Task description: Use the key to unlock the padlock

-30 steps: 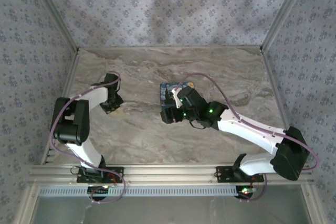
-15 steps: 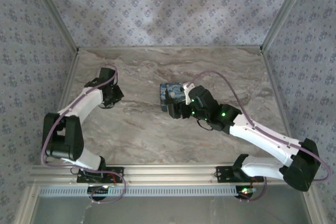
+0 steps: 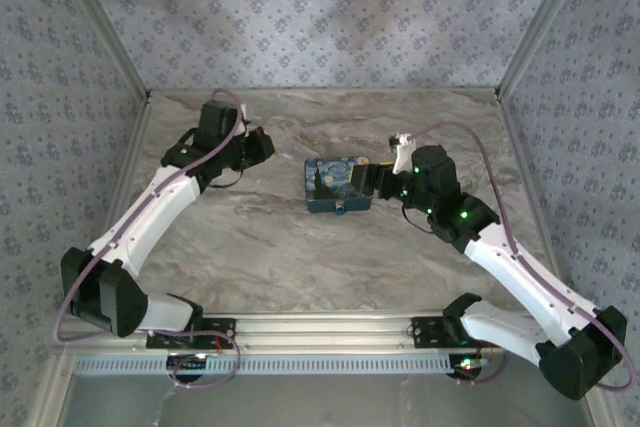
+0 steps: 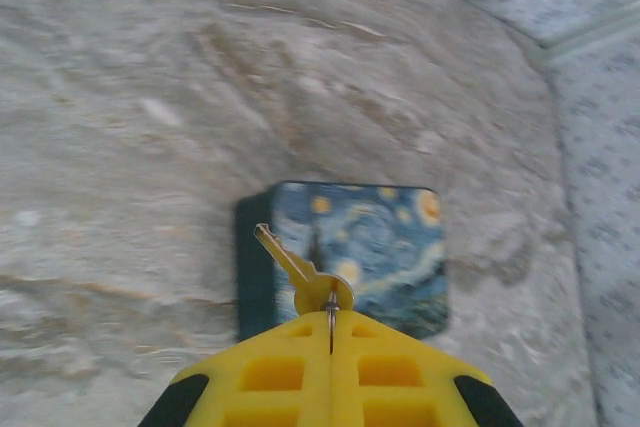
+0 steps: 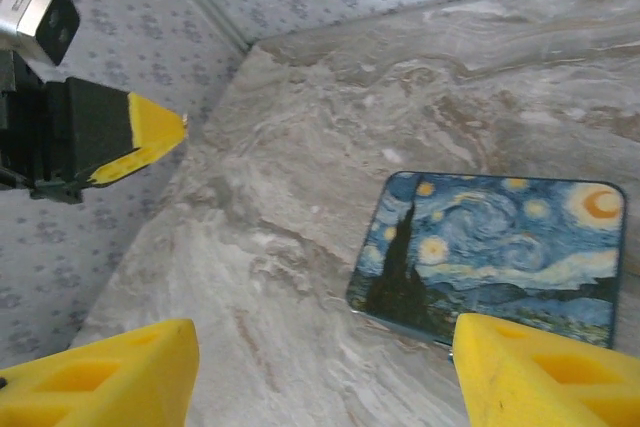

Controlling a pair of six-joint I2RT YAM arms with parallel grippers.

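A key (image 4: 298, 269) is held clamped in the left gripper (image 4: 331, 325), blade angled toward the blue painted tin box lying flat on the bench (image 4: 120, 147); the right gripper (image 5: 320, 377) is spread open beside it.

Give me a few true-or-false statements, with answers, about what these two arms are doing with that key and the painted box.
1. The left gripper pinches a brass key. True.
2. The right gripper is clamped on the Starry Night box. False: its fingers are spread wide, not closed on it.
3. The box lies flat on the marble table. True.
4. The key is pushed into the box. False: it is held apart from the box.
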